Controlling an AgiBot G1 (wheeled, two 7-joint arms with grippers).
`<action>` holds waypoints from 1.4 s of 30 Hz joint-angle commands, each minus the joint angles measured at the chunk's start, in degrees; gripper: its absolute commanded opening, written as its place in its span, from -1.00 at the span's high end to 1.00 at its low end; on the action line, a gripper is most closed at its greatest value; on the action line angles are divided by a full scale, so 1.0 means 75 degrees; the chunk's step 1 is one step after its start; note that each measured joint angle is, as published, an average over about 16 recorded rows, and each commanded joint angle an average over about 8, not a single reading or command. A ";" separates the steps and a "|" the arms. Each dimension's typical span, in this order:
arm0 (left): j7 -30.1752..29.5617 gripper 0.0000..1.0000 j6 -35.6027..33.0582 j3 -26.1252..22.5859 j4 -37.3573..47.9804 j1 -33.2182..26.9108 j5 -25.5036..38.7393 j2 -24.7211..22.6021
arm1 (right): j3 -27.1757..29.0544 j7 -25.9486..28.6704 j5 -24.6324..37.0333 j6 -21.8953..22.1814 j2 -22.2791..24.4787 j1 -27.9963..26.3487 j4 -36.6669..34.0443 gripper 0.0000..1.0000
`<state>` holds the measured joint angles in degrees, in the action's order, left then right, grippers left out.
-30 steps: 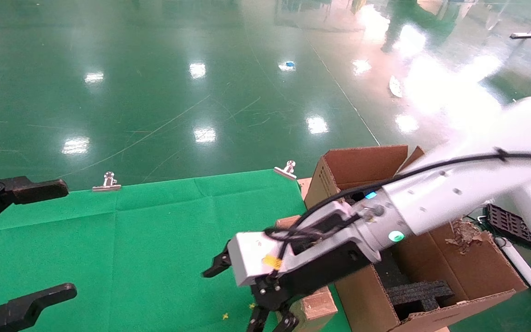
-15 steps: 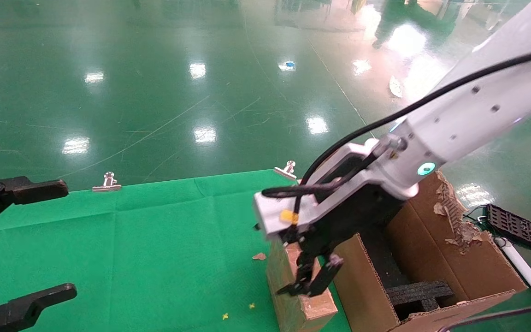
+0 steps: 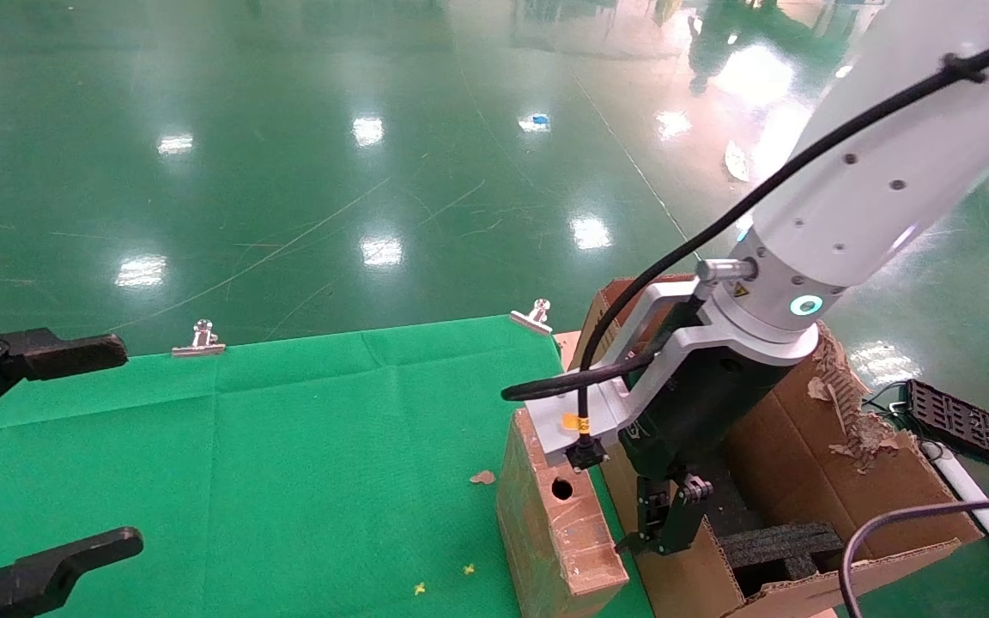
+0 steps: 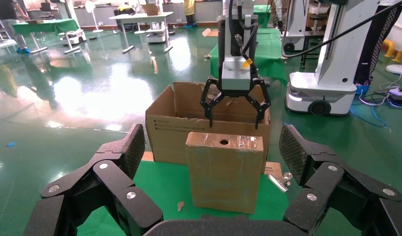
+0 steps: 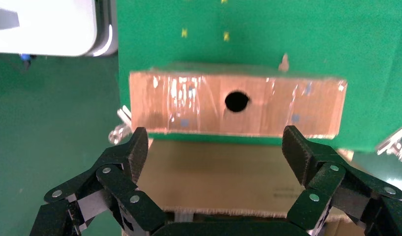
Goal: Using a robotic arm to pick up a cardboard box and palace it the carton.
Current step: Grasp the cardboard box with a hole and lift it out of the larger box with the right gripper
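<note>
Above green cloth (image 3: 245, 446), right pincer (image 3: 662, 532) gapes wide, empty, beside cardboard box (image 3: 555, 515).

Brown cardboard box (image 3: 556, 515), brown carton (image 3: 846, 481), green cloth (image 3: 245, 463), white robotic arm (image 3: 872, 180).

Right hand (image 4: 234, 107) spread above upright cardboard box (image 4: 223, 172), before carton (image 4: 169, 128).
</note>
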<state>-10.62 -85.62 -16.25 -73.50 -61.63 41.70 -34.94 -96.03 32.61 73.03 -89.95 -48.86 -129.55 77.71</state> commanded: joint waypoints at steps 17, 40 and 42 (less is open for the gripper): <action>0.0005 -1.00 0.0004 -0.0010 0.0000 -0.0002 -0.0007 0.0004 | -0.1089 0.0961 0.0084 0.0576 -0.0839 -0.0235 0.0036 -1.00; 0.0011 -1.00 0.0010 -0.0022 0.0000 -0.0005 -0.0015 0.0009 | -0.1288 0.5250 -0.0939 0.1137 0.0517 -0.0493 -0.0348 -1.00; 0.0012 -1.00 0.0010 -0.0023 0.0000 -0.0005 -0.0016 0.0010 | -0.1316 0.5653 -0.1062 0.1296 0.0670 -0.0384 -0.0369 -1.00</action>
<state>-10.53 -85.54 -16.43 -73.50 -61.67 41.59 -34.87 -105.95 72.92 65.55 -80.57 -44.72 -132.14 75.24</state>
